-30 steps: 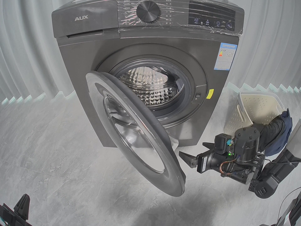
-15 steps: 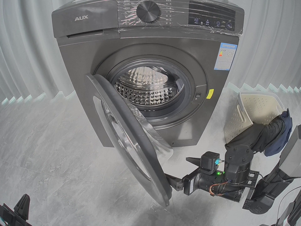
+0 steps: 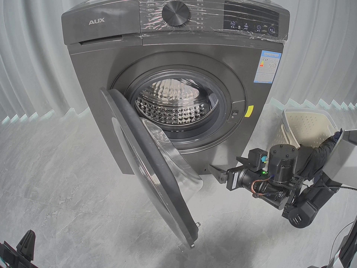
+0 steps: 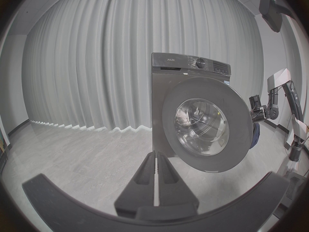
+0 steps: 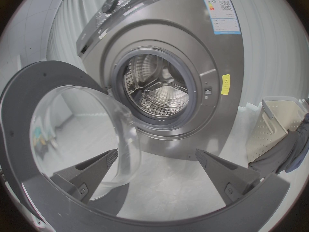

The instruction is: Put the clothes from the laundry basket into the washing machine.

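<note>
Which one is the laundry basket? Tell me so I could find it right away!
Find the big grey washing machine with its round door swung open. On the floor beside it, on the robot's right, stands the laundry basket. It is the only cream-coloured thing there, its walls are dotted with little holes, and dark clothes hang over its edge.

The grey front-loading washing machine [image 3: 108, 71] has its round glass door [image 3: 148, 160] swung wide open, so the steel drum [image 3: 174, 101] is exposed. The cream perforated laundry basket [image 3: 308, 125] stands near the machine, on its right in the head view. Dark clothes [image 5: 285, 152] hang over the basket's front rim.
</note>
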Robot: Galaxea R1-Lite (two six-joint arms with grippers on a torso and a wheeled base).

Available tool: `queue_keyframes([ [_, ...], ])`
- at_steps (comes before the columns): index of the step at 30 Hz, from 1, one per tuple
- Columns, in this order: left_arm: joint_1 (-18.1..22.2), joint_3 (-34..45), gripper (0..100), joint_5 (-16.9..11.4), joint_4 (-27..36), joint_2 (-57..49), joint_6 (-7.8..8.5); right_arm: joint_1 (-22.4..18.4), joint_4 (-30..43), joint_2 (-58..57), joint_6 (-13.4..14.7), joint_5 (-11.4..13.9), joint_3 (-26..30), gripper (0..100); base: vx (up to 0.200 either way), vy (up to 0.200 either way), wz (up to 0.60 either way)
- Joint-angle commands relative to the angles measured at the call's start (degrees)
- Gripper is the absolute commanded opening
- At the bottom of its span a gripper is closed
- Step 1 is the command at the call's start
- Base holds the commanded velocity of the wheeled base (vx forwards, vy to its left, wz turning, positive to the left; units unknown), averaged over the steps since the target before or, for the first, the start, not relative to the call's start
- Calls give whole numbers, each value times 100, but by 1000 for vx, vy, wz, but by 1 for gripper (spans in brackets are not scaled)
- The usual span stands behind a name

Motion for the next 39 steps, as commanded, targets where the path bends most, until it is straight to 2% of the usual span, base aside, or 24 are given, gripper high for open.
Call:
queue_keyframes([
  [1, 0, 92, 0, 1, 0, -104, 2, -286, -6, 546, -120, -3, -331, 100, 0, 0, 0],
  [10, 0, 92, 0, 10, 0, -104, -7, -198, -67, 889, -190, 6, -472, 100, 0, 0, 0],
  [22, 0, 92, 0, 1, 0, -104, -7, 549, -129, 1047, -102, -3, -367, 100, 0, 0, 0],
  [28, 0, 92, 0, 1, 0, -104, -7, 883, -454, 1064, -58, 6, -191, 100, 0, 0, 0],
  [32, 0, 92, 0, 1, 0, -104, -7, 778, -428, 1047, -58, -3, -252, 100, 0, 0, 0],
  [35, 0, 92, 0, 1, 0, -104, -7, 549, -384, 1038, -76, 41, -410, 100, 0, 0, 0],
  [38, 0, 92, 0, 1, 0, -104, -7, 215, -313, 1082, -102, 190, -701, 100, -67, 0, 0],
  [39, 0, 92, 0, 1, 0, -104, -7, 31, -226, 1117, -120, 331, -797, 100, -200, 0, 0],
])
